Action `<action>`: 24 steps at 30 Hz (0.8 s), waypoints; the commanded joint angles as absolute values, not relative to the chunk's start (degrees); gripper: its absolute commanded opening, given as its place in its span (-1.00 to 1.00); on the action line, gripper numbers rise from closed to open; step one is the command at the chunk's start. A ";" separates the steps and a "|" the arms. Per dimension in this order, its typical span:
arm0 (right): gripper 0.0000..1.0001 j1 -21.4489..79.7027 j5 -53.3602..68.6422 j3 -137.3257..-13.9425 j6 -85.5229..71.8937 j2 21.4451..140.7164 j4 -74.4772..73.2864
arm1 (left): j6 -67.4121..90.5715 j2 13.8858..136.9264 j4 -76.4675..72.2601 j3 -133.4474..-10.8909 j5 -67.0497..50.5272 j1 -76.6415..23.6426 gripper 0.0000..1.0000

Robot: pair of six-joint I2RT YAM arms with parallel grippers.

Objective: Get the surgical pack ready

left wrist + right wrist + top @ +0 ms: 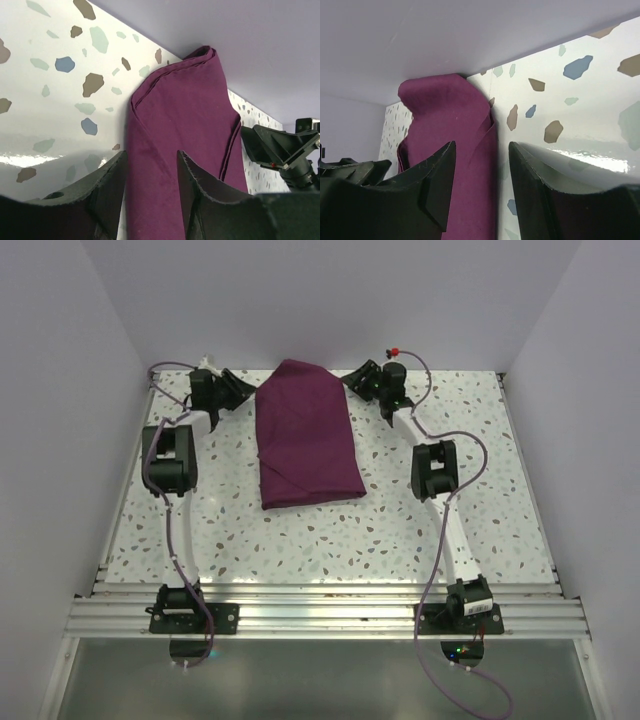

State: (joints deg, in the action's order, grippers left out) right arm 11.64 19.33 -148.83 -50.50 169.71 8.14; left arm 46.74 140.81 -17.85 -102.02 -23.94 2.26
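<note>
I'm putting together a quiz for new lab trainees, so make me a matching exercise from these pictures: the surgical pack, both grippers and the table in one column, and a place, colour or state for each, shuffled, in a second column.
Column one:
1 surgical pack
2 left gripper
3 right gripper
4 table

Column two:
A white with coloured speckles
B open, at the pack's far right corner
C folded, maroon, far end against the back wall
D open, at the pack's far left corner

Pairs: 1-C; 2-D; 3-B; 4-A
</note>
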 commanded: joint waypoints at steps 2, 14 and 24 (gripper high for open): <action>0.01 13.53 18.37 -150.73 -46.94 170.77 5.36 | 43.24 142.29 -15.91 -104.76 -19.87 0.88 -0.03; -0.07 14.76 17.31 -152.66 -46.93 172.88 4.57 | 43.15 147.65 -12.83 -111.44 -19.86 0.35 -0.03; -0.38 15.73 18.37 -153.46 -47.20 173.24 6.24 | 46.75 152.48 -13.71 -117.42 -24.95 0.44 -0.56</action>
